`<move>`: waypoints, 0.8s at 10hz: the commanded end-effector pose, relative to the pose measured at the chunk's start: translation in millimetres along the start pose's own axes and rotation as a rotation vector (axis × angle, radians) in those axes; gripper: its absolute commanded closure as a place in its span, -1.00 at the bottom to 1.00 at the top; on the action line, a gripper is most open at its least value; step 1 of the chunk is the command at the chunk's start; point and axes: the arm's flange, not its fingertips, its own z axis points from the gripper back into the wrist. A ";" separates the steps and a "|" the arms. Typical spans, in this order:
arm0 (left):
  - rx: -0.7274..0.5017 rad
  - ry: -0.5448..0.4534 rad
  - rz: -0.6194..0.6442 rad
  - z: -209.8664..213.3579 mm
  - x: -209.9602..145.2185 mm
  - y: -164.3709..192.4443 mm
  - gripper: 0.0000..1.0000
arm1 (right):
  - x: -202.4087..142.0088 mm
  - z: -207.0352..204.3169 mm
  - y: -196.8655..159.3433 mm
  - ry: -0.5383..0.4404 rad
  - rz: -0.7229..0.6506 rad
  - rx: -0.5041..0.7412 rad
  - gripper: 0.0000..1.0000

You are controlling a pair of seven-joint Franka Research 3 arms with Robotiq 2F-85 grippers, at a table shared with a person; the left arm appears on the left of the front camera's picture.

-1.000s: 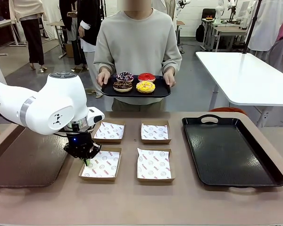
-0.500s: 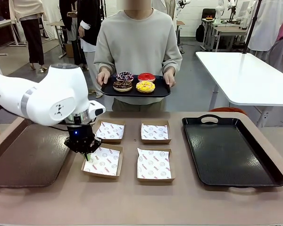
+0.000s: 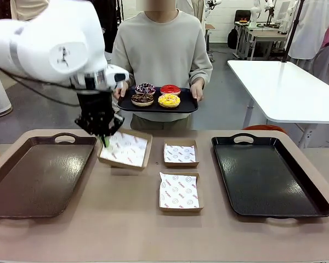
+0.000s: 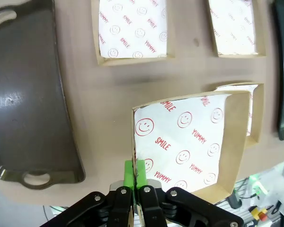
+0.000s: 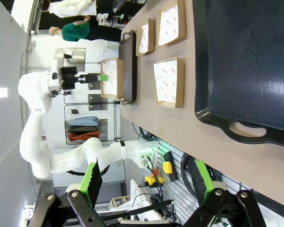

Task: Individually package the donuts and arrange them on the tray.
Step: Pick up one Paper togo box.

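Counter: brown, shared with a person standing at the far side, who holds a small tray (image 3: pixel 178 109).
Left jaws: clamped shut on the rim of a paper-lined box (image 3: pixel 126 149).
Change: a second ago that box lay flat at the near-left spot; now it hangs tilted in the air, carried toward the person.
Other boxes (image 3: pixel 179 191): three lie on the counter between a brown tray (image 3: pixel 38 175) and a black tray (image 3: pixel 268 175).
Right jaws: spread wide, gripping nothing.
Donuts (image 3: pixel 156 95): all four on the small tray, none boxed.
Meaning: I judge packaging is only starting, with this box offered for the first donut.
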 end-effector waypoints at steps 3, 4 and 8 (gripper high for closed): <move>0.013 -0.023 0.081 26.6 51.1 9.3 1.00 | 1.2 -0.6 1.4 -0.005 0.004 0.011 -1.00; 0.006 -0.013 0.099 25.7 66.2 13.4 1.00 | 1.2 -0.6 1.4 -0.005 0.004 0.011 -1.00; -0.014 0.014 0.086 4.8 105.9 30.5 1.00 | 1.2 -0.6 1.4 -0.005 0.004 0.011 -1.00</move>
